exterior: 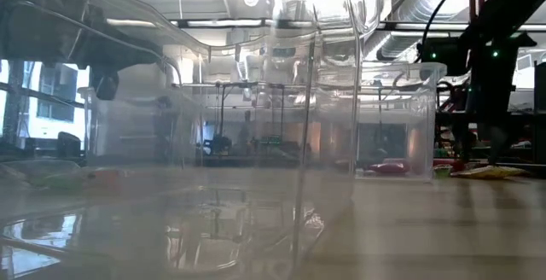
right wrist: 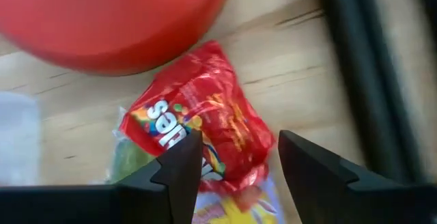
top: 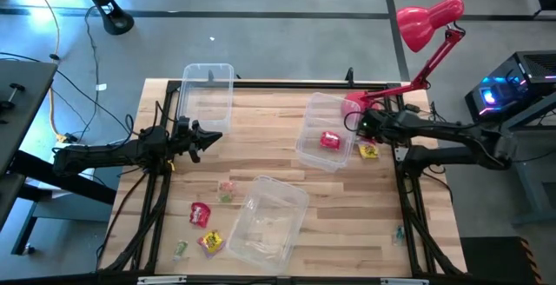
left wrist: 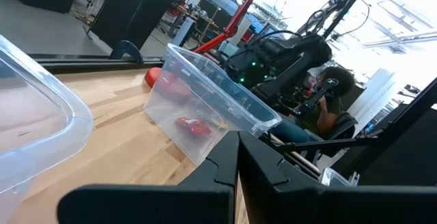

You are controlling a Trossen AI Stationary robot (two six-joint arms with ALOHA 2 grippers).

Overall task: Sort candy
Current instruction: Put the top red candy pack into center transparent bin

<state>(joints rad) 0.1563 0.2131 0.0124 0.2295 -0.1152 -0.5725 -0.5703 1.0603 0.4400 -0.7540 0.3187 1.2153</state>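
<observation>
3 clear plastic bins are seen on the wooden table (top: 278, 168), and 1 red packet (top: 330, 140) lies in the right bin (top: 308, 142); 1 yellow packet (top: 368, 151) lies just beside that bin, and 1 red (top: 200, 214), 1 yellow (top: 210, 241) and some small green pieces (top: 227, 190) are scattered at the front left. A crinkled red packet (right wrist: 205, 125) is framed between the parted fingers of the right gripper (right wrist: 235, 159), hung over the right part of the table beside the red lamp base (right wrist: 109, 19). The left gripper (left wrist: 237, 159), held level at the left edge, is seen with fingers closed together on nothing.

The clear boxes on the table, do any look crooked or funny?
Yes. The nearest clear bin and the right bin sit skewed to the table's edges, while the far-left bin overhangs the back edge.
</observation>
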